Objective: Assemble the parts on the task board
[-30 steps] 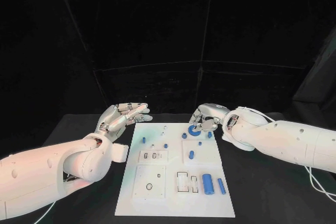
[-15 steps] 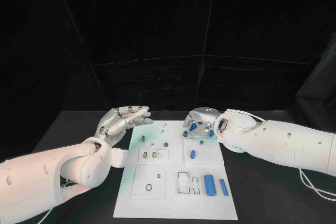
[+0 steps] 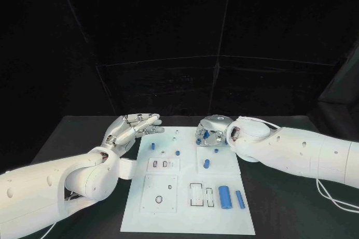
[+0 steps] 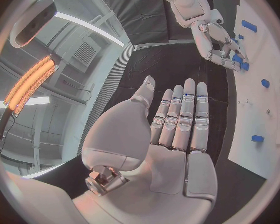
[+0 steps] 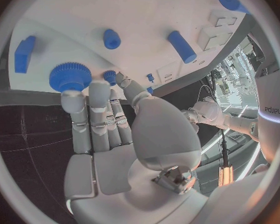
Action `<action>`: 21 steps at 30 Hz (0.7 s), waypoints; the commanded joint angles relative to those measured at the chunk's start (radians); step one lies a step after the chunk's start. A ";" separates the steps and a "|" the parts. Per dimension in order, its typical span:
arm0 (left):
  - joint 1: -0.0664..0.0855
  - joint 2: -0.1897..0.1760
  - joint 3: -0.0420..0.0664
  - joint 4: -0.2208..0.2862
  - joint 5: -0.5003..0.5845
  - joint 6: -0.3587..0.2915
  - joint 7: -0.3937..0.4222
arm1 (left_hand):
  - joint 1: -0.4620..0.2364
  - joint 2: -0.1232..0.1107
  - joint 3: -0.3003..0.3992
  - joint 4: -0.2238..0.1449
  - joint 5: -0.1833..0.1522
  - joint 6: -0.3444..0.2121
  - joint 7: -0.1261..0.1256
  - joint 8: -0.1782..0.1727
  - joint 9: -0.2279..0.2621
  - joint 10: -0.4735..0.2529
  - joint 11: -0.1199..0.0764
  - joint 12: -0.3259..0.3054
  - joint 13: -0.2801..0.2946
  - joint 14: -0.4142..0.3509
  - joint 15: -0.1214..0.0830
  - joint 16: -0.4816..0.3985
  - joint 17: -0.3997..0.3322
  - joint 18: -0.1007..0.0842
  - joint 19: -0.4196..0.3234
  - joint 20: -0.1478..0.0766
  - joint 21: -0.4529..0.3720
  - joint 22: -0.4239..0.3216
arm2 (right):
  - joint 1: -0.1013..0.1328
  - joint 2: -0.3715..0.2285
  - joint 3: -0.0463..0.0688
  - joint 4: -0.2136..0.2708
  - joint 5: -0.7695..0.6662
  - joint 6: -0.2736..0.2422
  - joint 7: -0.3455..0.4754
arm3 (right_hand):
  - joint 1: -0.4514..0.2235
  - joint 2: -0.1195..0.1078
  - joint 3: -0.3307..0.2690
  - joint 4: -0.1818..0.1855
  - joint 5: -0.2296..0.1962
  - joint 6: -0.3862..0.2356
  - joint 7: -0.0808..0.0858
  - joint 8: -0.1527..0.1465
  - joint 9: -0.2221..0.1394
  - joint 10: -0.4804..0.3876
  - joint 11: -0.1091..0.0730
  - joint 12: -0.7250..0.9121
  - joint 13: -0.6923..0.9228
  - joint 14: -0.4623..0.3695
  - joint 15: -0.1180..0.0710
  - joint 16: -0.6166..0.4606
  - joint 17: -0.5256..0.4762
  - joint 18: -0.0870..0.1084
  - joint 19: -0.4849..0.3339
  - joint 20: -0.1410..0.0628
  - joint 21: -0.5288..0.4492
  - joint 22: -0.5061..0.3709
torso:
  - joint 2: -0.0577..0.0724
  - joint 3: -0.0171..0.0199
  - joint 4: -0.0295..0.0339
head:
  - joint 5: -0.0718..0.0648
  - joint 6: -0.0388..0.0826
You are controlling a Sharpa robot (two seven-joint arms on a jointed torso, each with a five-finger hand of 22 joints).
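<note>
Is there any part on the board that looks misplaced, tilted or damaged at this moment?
Nothing stands out. The task board lies flat on the table, with the blue parts scattered over it, none visibly broken. The right robot hand hovers over the board's far edge; the left robot hand is beside it, holding nothing.

Right robot hand (image 5: 118,134), empty, fingers extended beside a blue gear (image 5: 70,76).

Matt white plastic task board (image 3: 187,197), smooth blue plastic parts (image 3: 223,197), matt black surface (image 3: 291,197), glossy white arm shells, silvery metal-look fingers (image 5: 96,114).
</note>
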State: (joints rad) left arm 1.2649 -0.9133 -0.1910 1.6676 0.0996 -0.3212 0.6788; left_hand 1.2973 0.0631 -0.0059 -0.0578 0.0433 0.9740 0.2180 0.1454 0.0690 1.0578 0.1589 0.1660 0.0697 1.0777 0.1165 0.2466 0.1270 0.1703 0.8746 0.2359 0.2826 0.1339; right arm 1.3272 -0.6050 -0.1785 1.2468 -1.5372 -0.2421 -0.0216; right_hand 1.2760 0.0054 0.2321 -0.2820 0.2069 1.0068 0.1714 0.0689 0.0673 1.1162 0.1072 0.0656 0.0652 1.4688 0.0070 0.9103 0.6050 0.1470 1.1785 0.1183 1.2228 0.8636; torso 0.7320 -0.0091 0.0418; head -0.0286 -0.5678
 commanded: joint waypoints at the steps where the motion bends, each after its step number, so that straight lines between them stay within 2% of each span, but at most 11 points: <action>1: 0.002 0.002 0.001 0.002 -0.007 0.015 0.039 | 0.001 0.009 0.000 -0.006 0.004 0.005 0.000 -0.005 -0.002 0.002 0.003 -0.006 -0.002 0.005 0.004 -0.004 0.000 0.012 0.010 -0.001 -0.007 -0.002 | 0.003 0.003 0.001 -0.002 -0.015 0.025 -0.013 | -0.008 0.002 0.010 0.002 -0.003 -0.001 0.004 -0.003 0.000 -0.005 0.000 -0.001 0.001 0.010 0.006 0.022 0.020 -0.018 0.011 0.001 0.013 0.019 | 0.003 0.0004 0.0007 | 0.000 -0.001; 7: 0.002 0.002 0.001 0.004 -0.007 0.017 0.039 | 0.001 0.011 0.001 -0.007 0.004 0.006 0.000 -0.007 -0.002 0.002 0.003 -0.008 -0.002 0.005 0.004 -0.006 0.000 0.012 0.011 0.000 -0.008 -0.003 | 0.003 0.010 0.001 -0.011 -0.016 0.038 -0.015 | -0.016 0.009 0.031 0.005 -0.004 0.003 0.004 -0.003 0.000 0.006 0.000 -0.001 0.001 0.009 0.006 0.069 0.063 -0.025 0.028 0.002 0.041 0.061 | 0.006 0.0019 0.0003 | 0.005 -0.005; 14: 0.002 0.003 0.001 0.002 -0.007 0.018 0.039 | 0.001 0.013 0.002 -0.009 0.004 0.006 0.000 -0.009 -0.002 0.002 0.003 -0.010 -0.002 0.006 0.004 -0.007 0.000 0.013 0.013 0.000 -0.008 -0.003 | 0.003 0.018 0.001 -0.017 -0.016 0.042 -0.016 | -0.023 0.013 0.053 0.008 -0.007 0.008 0.004 -0.003 0.000 0.014 -0.001 -0.001 0.000 0.008 0.007 0.109 0.098 -0.030 0.041 0.002 0.064 0.093 | 0.008 0.0020 0.0016 | 0.006 -0.008; 21: 0.002 0.003 0.001 -0.001 -0.007 0.019 0.038 | 0.001 0.013 0.002 -0.009 0.004 0.006 0.000 -0.009 -0.002 0.002 0.003 -0.010 -0.002 0.006 0.004 -0.007 0.000 0.013 0.013 0.000 -0.008 -0.003 | 0.003 0.025 0.001 -0.024 -0.016 0.049 -0.018 | -0.030 0.016 0.073 0.012 -0.011 0.016 0.003 -0.001 0.000 0.023 -0.003 -0.001 0.000 0.007 0.006 0.139 0.124 -0.033 0.049 0.003 0.080 0.117 | 0.008 0.0029 -0.0001 | 0.007 -0.013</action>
State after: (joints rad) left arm 1.2651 -0.9113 -0.1910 1.6666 0.0989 -0.3170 0.6789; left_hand 1.3013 0.0671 -0.0038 -0.0623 0.0433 0.9739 0.2180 0.1435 0.0679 1.0578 0.1590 0.1614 0.0689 1.0777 0.1165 0.2430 0.1268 0.1701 0.8816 0.2357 0.2789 0.1318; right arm 1.3275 -0.5820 -0.1783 1.2237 -1.5466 -0.2067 -0.0354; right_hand 1.2568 0.0220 0.2998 -0.2707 0.2011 1.0158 0.1757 0.0690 0.0673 1.1312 0.1072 0.0657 0.0651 1.4688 0.0070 1.0428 0.7238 0.1317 1.2192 0.1197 1.2993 0.9772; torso 0.7399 -0.0067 0.0430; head -0.0221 -0.5786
